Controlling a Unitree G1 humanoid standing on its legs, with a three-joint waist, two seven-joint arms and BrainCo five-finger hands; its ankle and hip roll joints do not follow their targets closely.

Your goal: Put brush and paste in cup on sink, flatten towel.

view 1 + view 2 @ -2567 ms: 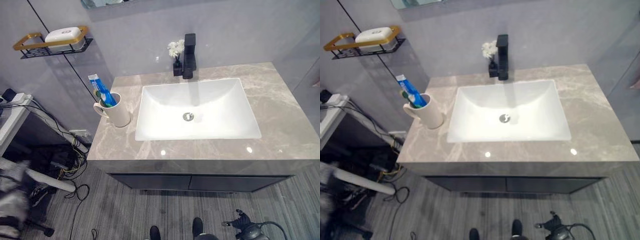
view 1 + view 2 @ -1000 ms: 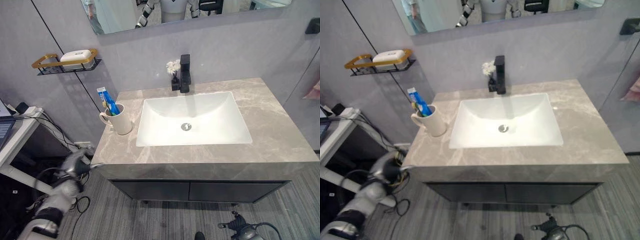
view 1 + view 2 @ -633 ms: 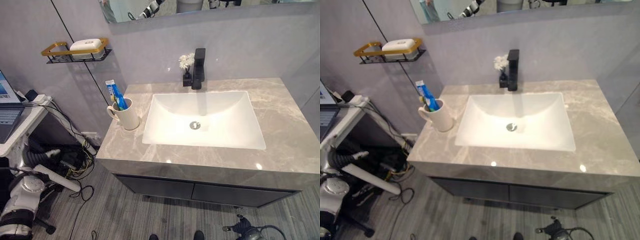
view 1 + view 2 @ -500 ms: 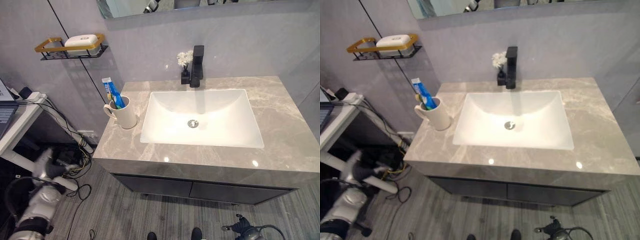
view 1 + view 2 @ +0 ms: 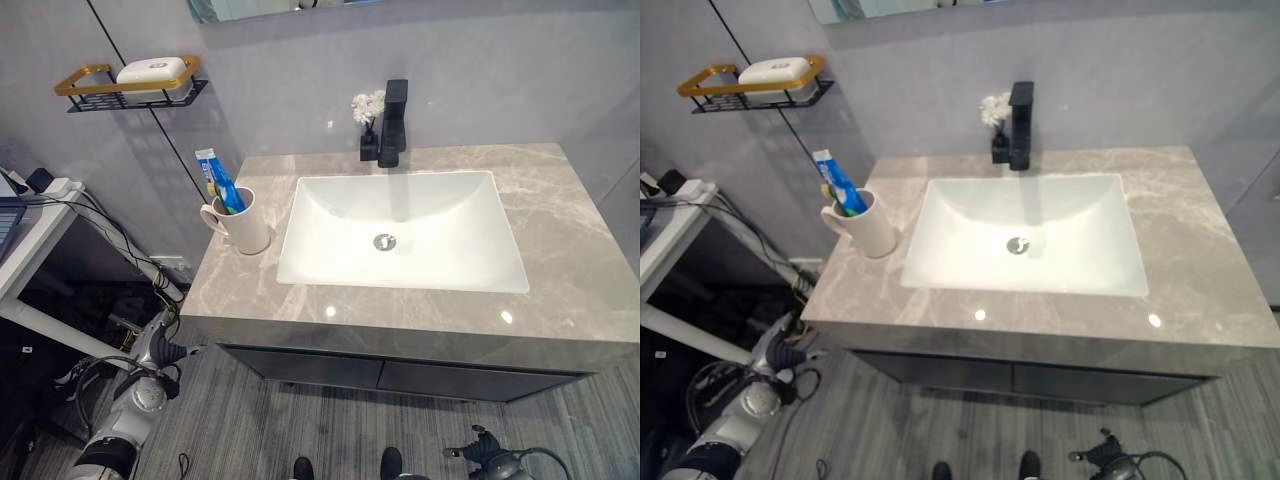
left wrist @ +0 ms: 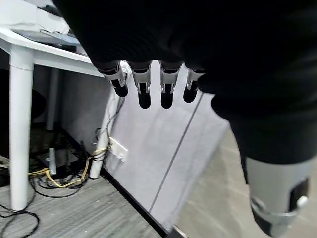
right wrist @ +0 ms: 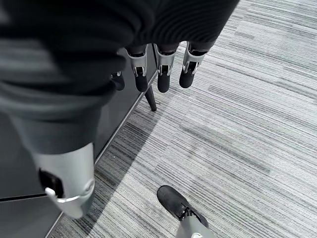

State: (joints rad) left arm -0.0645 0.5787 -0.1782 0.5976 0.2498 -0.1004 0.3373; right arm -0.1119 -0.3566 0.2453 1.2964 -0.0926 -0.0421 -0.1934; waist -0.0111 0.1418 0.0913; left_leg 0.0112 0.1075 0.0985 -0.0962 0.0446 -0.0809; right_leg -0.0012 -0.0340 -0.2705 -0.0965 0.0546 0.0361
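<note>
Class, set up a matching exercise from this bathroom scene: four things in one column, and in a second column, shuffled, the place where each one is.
Things:
1. toothpaste
2. soap
3. flowers
4. drain

Places:
A. on the wall shelf
B. in the middle of the basin
C. standing in the cup
D. beside the tap

Pairs: 1-C, 2-A, 3-D, 4-B

A white cup (image 5: 243, 222) is standing on the grey counter's left side, holding a blue paste tube (image 5: 219, 181) and a green brush (image 5: 213, 193).
</note>
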